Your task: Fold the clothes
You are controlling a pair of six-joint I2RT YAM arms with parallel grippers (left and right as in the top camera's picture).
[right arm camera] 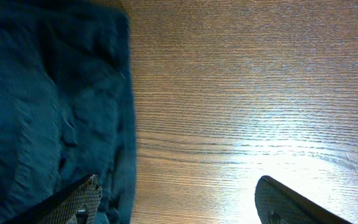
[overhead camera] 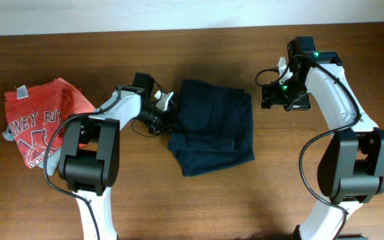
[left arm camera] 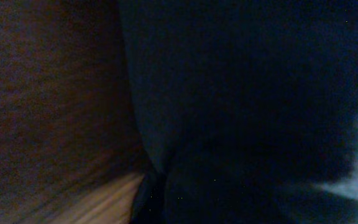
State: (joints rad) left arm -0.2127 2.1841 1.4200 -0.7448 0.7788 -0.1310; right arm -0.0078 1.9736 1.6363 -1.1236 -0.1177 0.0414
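Note:
The clothes, a dark navy garment, lie folded into a flat, rough square at the table's middle. My left gripper is at the garment's left edge. In the left wrist view the dark fabric fills most of the frame and gathers toward the jaws at the bottom; the fingers are lost in the dark and seem shut on the cloth. My right gripper is wide open and empty, just right of the garment's upper right corner. In the right wrist view, the right gripper has one finger over the garment's edge.
A red printed T-shirt lies crumpled at the far left of the wooden table. Bare wood lies under the right gripper. The table's back edge runs along the top of the overhead view.

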